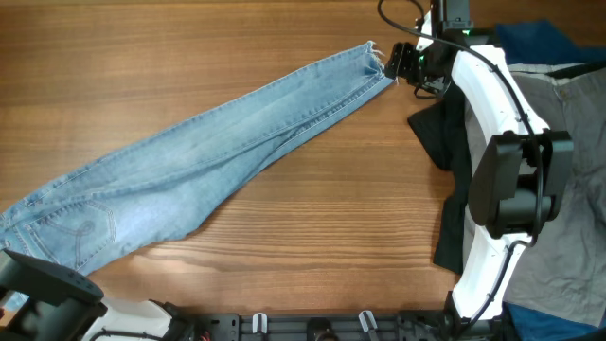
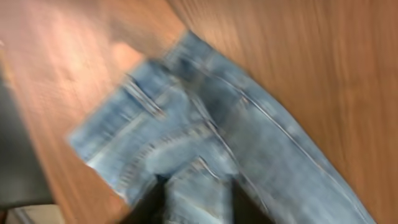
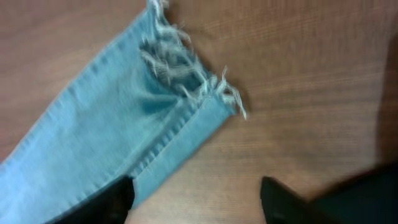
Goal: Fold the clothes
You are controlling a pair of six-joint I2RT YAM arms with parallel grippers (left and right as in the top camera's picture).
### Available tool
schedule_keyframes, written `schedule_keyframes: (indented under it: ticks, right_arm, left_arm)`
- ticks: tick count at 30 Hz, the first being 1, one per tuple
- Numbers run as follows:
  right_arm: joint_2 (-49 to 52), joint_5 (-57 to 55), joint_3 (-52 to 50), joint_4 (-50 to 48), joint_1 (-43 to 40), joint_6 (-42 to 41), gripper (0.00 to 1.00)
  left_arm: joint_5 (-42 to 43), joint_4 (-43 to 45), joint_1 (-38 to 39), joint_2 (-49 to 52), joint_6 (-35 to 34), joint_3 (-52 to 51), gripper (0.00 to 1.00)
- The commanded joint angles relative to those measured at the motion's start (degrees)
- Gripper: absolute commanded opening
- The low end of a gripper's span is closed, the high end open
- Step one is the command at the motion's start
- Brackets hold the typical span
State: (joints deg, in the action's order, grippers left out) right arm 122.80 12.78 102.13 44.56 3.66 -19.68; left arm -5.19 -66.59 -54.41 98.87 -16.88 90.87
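Note:
A pair of light blue jeans (image 1: 208, 161) lies doubled lengthwise on the wooden table, running diagonally from the waist at the bottom left to the frayed hems (image 1: 377, 55) at the top right. My right gripper (image 1: 392, 62) is beside the hems. In the right wrist view it (image 3: 196, 186) is open, one finger over the leg edge, with the frayed hem (image 3: 186, 74) ahead. My left gripper (image 2: 199, 208) is nearly shut, well above the waist and pocket area (image 2: 186, 137); that view is blurred. In the overhead view both arms show, the left at the waist end and the right at the hems.
A pile of other clothes lies at the right: a black garment (image 1: 445, 133) under my right arm, a grey garment (image 1: 578, 123) and a dark blue one (image 1: 540, 38). Bare wood (image 1: 312, 246) surrounds the jeans.

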Motion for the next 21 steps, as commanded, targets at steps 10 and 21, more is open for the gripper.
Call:
schedule_keyframes:
  ticks: [10,21]
  right_arm:
    - [9.53,5.14,-0.26,-11.34,4.68,-9.66,0.74]
    - [13.62,9.57,-0.26,-19.54,4.68,-11.32,0.46]
  left_arm:
    - [7.10,13.03,2.08,0.46,2.73,-27.41,0.15]
    - [7.08,16.31,2.08,0.46,3.17,-31.61,0.13]
